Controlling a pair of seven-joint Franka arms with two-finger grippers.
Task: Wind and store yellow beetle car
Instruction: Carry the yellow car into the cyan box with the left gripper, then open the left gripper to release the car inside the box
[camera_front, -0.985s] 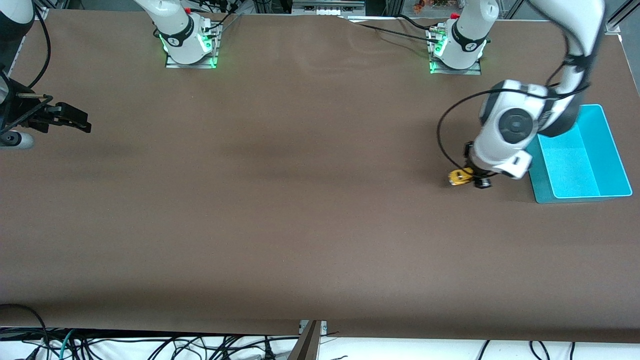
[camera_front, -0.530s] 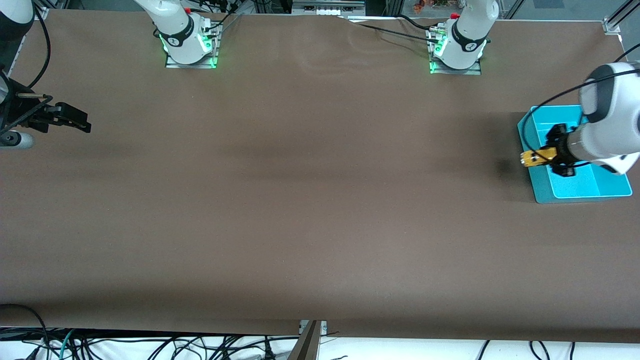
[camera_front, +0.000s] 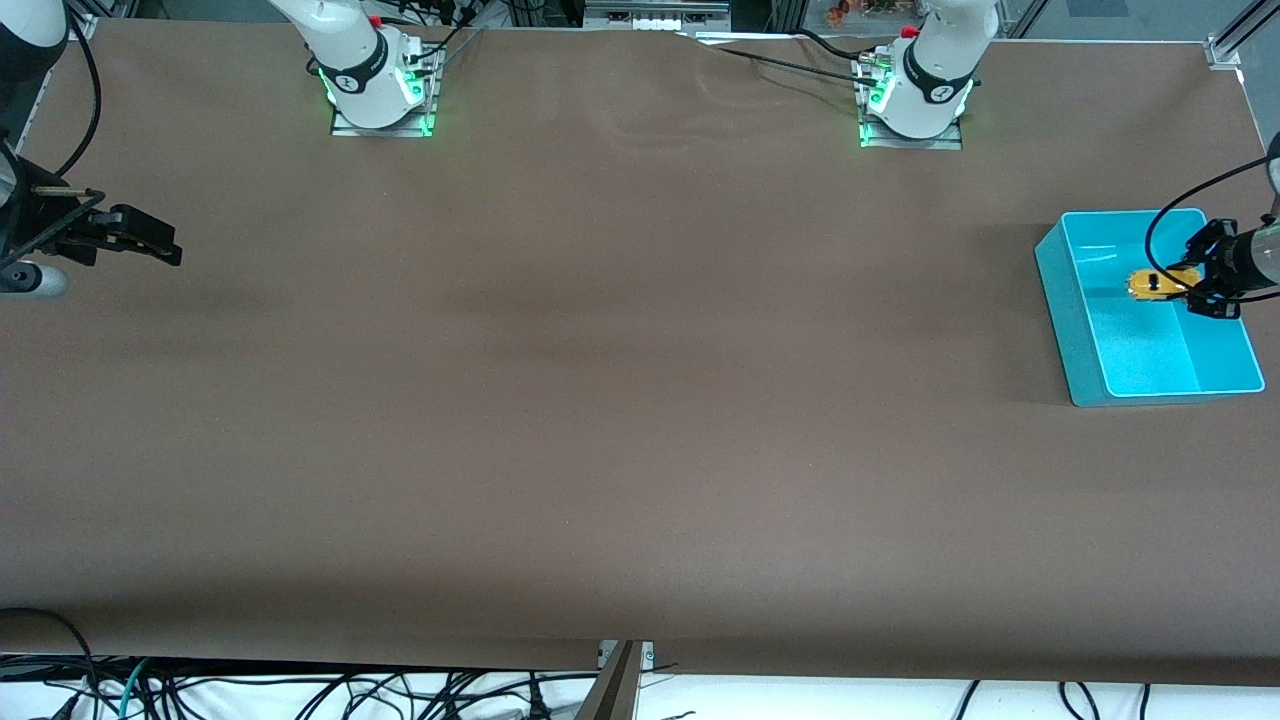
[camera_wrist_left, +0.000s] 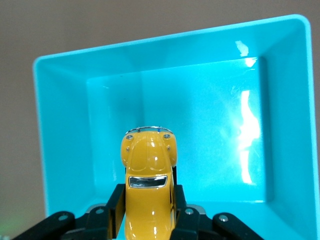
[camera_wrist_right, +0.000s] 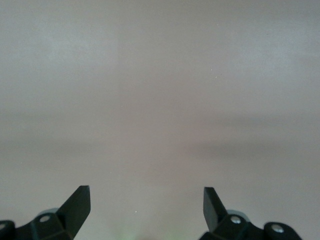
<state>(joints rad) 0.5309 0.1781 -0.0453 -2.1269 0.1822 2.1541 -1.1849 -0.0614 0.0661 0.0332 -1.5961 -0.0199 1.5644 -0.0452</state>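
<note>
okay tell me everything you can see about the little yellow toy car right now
The tiny glossy yellow beetle-shaped toy car, apparently painted metal or plastic, has a rounded body, a small dark window with a chrome-looking rim and a silvery bumper with two round studs at its end. Its wheels are hidden. It is clamped at its sides between the black fingers of the left gripper, held in the air over the inside of the open turquoise plastic bin at the left arm's end of the table, touching nothing but the fingers.
</note>
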